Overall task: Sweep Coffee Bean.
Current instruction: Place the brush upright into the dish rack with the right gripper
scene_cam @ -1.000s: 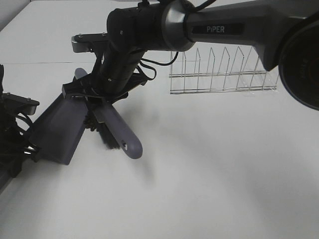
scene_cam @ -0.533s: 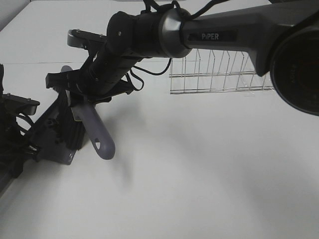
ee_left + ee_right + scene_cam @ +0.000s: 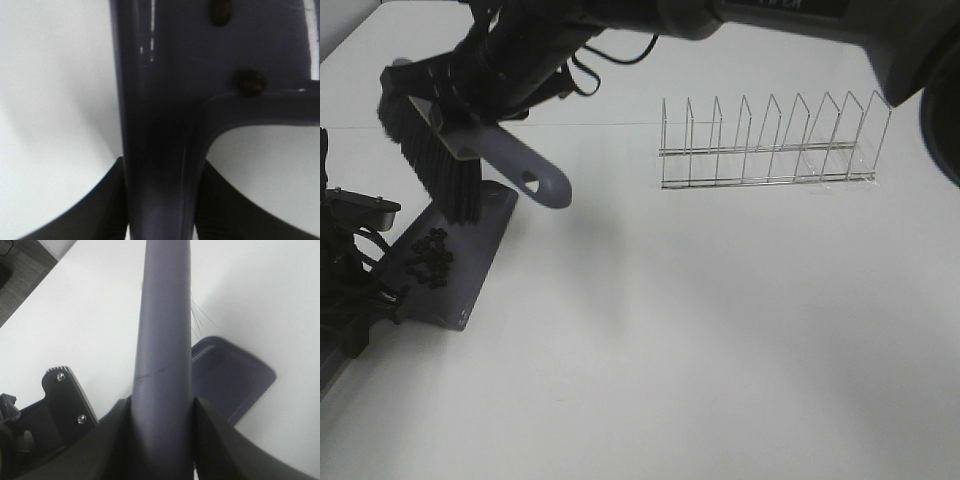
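The coffee beans point(image 3: 430, 258) lie as a small dark cluster on the grey-purple dustpan point(image 3: 470, 270), which rests on the white table at the left. Two beans point(image 3: 250, 82) show on the pan in the left wrist view. My left gripper point(image 3: 370, 300) is shut on the dustpan's handle point(image 3: 160, 150) at the far left edge. My right gripper point(image 3: 162, 432) reaches across and is shut on the brush handle point(image 3: 162, 330). It holds the brush point(image 3: 510, 165) raised, with the black bristles point(image 3: 445, 175) hanging over the pan's far end.
A wire dish rack point(image 3: 770, 145) stands at the back right of the white table point(image 3: 720, 330). The table's left edge runs close beside my left arm. The dustpan blade point(image 3: 235, 380) shows below the brush in the right wrist view.
My right gripper lifted the brush up and back off the dustpan. The beans, hidden before under the brush and arm, now show on the pan. The left arm has not moved.
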Robot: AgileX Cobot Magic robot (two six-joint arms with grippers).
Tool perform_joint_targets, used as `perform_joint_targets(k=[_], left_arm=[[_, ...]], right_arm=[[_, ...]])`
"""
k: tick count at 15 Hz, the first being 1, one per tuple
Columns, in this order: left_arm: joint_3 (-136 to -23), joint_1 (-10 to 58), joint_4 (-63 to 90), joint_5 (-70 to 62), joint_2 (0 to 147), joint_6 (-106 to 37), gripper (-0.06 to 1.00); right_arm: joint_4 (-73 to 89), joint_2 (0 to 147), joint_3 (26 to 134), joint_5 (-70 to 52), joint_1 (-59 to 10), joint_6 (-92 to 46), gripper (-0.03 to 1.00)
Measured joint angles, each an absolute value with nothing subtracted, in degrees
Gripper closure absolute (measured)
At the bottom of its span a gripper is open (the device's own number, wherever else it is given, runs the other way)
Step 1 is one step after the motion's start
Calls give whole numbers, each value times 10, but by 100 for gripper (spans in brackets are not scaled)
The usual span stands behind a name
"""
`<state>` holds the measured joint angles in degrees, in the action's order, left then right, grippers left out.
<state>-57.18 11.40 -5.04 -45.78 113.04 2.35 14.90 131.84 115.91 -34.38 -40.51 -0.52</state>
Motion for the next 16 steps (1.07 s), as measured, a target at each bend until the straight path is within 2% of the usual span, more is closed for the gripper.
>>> perform_joint_targets(k=[4, 9, 14, 16], left_arm=[[-572, 114, -48, -458, 1130, 40, 61], [-575, 114, -27, -452, 1129, 43, 61], [-575, 114, 0, -444, 1096, 44, 61], [-575, 114, 7, -445, 1078, 44, 61]], right_arm=[[73, 1263, 1164, -407, -376, 15, 61], [26, 1215, 1164, -565, -321, 60, 61], [-107, 1171, 1164, -697, -321, 81, 61], [-152, 1144, 1164, -704, -321, 86, 61]])
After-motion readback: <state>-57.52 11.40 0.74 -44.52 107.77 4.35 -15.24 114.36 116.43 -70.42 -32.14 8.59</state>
